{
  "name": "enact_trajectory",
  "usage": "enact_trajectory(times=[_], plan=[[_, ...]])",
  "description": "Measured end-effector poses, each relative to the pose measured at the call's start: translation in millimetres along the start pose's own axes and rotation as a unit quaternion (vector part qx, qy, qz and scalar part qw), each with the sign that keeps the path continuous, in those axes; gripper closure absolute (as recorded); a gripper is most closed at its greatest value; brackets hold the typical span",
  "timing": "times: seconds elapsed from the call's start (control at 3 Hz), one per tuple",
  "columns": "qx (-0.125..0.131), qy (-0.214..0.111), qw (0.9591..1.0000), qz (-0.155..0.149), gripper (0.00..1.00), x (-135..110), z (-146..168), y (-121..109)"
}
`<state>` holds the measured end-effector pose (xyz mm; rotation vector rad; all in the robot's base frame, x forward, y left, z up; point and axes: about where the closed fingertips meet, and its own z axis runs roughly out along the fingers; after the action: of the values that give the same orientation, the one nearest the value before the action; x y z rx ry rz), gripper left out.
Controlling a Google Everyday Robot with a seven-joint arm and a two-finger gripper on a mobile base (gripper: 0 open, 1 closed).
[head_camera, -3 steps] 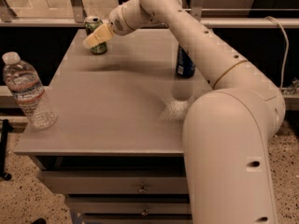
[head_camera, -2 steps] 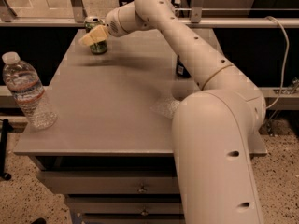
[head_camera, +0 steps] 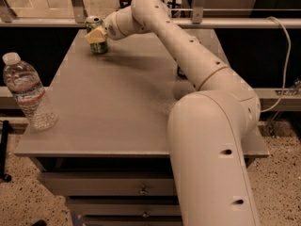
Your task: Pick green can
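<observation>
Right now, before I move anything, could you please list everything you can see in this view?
small green drinks can with a silver top: one, green, upright at the far left corner of the table.
clear plastic water bottle with a white cap: one, clear, upright at the table's near left edge.
flat grey table: one, grey, centre of view.
drawers with small metal handles: at least two, grey, under the tabletop.
thin white cable: one, white, on the right beyond the table.
robot arm: one, cream-white, reaching from the near right across the table to the far left.
gripper: one, pale cream, at the green can, against its side.
</observation>
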<state>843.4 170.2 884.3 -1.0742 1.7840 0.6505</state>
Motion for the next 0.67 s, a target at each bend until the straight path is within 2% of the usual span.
enact_trajectory(times=[0.33, 0.67], plan=[[-0.014, -0.02, 0.9997, 0.002, 0.88, -10, -25, 3], [-0.043, -0.043, 0.9981, -0.008, 1.0, -27, -71, 19]])
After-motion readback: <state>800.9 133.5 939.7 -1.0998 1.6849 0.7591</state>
